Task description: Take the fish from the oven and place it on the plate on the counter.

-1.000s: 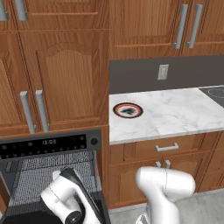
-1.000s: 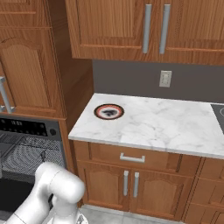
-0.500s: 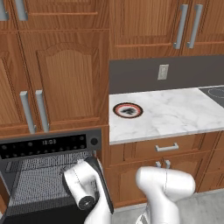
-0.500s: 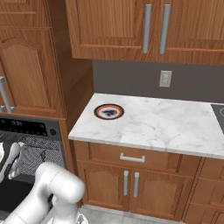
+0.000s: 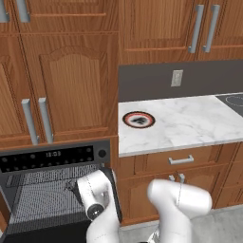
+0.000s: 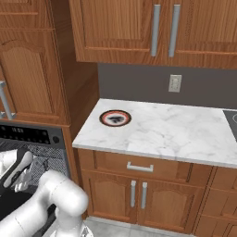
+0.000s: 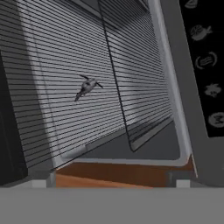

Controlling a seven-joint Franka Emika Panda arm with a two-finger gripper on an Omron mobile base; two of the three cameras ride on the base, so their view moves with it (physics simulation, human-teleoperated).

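Reaching low toward the open oven (image 5: 52,154), my white arm bends down in front of its cavity in the left base view, and my hand sits against the wire rack (image 5: 40,197) area there. My gripper (image 6: 21,169) stands released, jaws spread wide, with nothing between them; in the right base view the hand shows at the left edge in front of the oven's racks, though the fingertips themselves are hard to make out.

From my hand view the fish (image 7: 86,87) lies on the wire rack (image 7: 74,100) inside the oven, a tiny dark grey slim shape resting on the fine parallel bars, well apart from my fingers. A second rack section stands to its right, and the oven's black panel with pale icons (image 7: 205,61) runs along the right edge of that view. A strip of brown wood shows below the oven's grey frame.

The plate (image 5: 138,119) with its orange-red rim and dark pattern sits on the white marble counter (image 5: 190,123) near the counter's left end, close to the dark backsplash. It holds no fish. A pale wall outlet (image 5: 176,78) is set in the backsplash beyond it, and a black cooktop (image 5: 232,102) meets the counter's right end. Wooden cabinets (image 5: 71,80) with grey bar handles surround everything.
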